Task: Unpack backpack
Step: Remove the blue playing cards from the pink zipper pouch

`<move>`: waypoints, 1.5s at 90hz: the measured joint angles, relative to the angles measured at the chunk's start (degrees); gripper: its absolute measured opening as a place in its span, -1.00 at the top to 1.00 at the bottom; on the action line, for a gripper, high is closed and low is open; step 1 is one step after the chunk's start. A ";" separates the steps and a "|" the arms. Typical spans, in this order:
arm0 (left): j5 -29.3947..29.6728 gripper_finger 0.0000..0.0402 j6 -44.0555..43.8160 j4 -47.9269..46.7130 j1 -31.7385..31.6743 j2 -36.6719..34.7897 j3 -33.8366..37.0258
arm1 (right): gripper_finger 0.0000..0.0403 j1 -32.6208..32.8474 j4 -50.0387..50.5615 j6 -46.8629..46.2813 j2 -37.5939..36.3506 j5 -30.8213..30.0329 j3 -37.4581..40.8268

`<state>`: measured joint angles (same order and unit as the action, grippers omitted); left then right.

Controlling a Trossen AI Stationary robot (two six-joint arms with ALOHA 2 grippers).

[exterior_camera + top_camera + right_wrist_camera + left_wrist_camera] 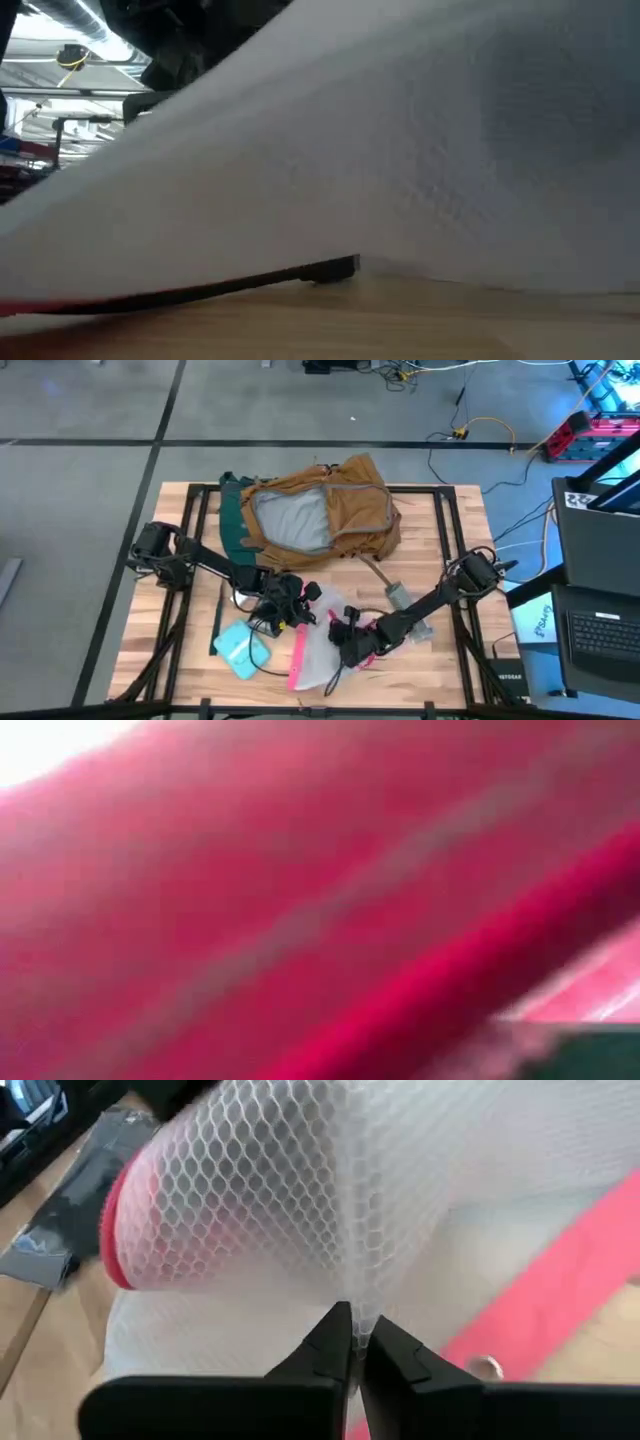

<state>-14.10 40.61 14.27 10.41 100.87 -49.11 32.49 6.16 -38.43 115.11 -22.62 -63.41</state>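
Both tools meet at the mesh pouch (318,653): our left tool (357,1342) pinches its netting, the right tool's (352,643) state we cannot tell, so we should lift gently, clear of the backpack (330,510).

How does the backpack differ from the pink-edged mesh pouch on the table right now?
The backpack is tan-brown, opaque fabric, lying open at the table's far side with no gripper on it. The mesh pouch is see-through white with a pink edge, lies near the front, and the left gripper pinches its mesh. Both are soft.
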 joint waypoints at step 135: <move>2.72 0.35 -9.13 -1.37 15.25 -8.70 0.03 | 1.00 5.84 25.16 -13.62 -1.40 -16.75 -10.06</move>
<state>-11.38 31.48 12.90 25.66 92.17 -49.08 38.33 31.32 -52.05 113.71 -39.38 -73.47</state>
